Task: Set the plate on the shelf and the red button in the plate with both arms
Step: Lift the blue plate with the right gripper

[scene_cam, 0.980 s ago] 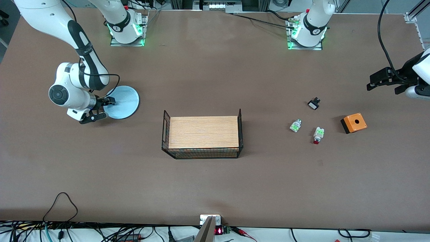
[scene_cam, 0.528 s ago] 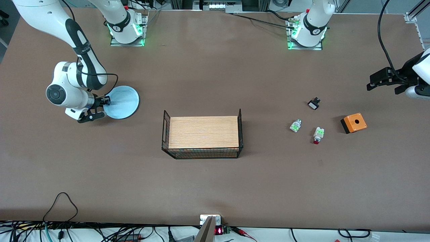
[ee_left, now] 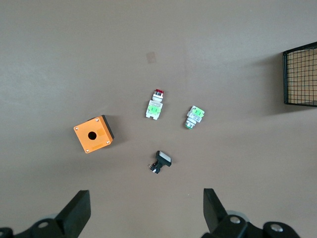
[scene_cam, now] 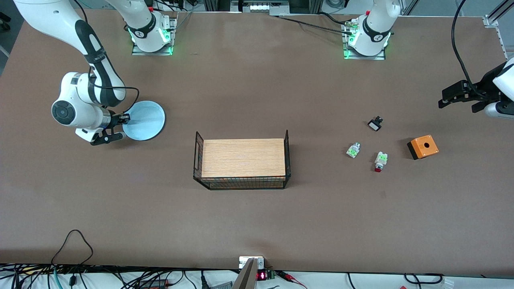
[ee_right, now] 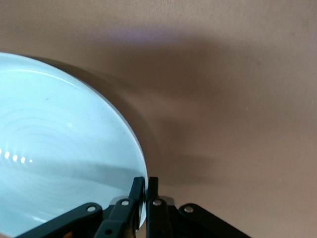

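The pale light-blue plate (scene_cam: 144, 120) is at the right arm's end of the table. My right gripper (scene_cam: 123, 119) is shut on its rim; the right wrist view shows the fingertips (ee_right: 146, 186) pinching the plate's (ee_right: 59, 163) edge, with a shadow on the table under it. The red button (scene_cam: 380, 161), white with a green patch and a dark red cap, lies on the table near the left arm's end; it also shows in the left wrist view (ee_left: 155, 105). My left gripper (scene_cam: 455, 98) is open and empty in the air, waiting at the left arm's end, jaws wide apart (ee_left: 143, 213).
A wire basket with a wooden floor (scene_cam: 242, 160) stands mid-table. Near the red button lie a similar white-and-green part (scene_cam: 353, 150), a small black part (scene_cam: 375, 123) and an orange box with a round hole (scene_cam: 423, 147). Cables run along the table's front edge.
My right gripper, shut on the plate's rim, has shifted the plate slightly toward the right arm's end of the table and it looks slightly raised. The left arm has not moved.
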Controlling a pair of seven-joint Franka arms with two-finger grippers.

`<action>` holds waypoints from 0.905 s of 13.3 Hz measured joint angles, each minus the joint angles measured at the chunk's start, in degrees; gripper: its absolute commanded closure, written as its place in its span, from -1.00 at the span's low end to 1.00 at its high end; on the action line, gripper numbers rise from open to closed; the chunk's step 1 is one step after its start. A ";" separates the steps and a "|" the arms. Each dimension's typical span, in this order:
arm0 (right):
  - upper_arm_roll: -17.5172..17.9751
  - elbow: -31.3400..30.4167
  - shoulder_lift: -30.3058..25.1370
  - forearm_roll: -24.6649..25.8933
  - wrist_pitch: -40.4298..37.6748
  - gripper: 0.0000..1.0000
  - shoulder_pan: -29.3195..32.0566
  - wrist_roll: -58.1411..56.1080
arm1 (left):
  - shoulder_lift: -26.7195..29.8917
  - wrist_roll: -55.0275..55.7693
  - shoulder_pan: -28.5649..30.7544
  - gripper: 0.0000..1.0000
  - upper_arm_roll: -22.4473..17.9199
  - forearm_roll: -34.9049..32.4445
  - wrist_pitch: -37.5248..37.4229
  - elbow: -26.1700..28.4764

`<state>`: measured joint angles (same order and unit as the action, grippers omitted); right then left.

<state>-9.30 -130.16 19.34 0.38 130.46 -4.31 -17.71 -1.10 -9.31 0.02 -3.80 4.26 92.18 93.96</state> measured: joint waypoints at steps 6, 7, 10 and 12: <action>0.71 7.78 -8.85 -3.27 -15.60 1.00 -2.22 8.85 | 0.00 0.00 -0.01 -1.00 0.00 0.00 0.00 -0.01; 0.77 10.78 -9.52 -4.46 -19.50 1.00 -2.47 11.13 | 0.00 0.00 -0.01 -1.00 0.00 0.00 0.00 -0.01; 0.80 20.34 -10.21 -7.97 -30.38 1.00 -3.44 19.00 | 0.00 0.00 -0.01 -1.00 0.01 0.00 0.00 -0.02; 0.87 25.24 -10.40 -11.60 -35.23 1.00 -4.90 25.67 | 0.00 0.00 -0.01 -1.00 0.00 0.00 0.00 -0.02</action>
<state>-8.43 -104.92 8.94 -11.22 95.23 -9.22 7.96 -1.10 -9.31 0.02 -3.80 4.26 92.18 93.94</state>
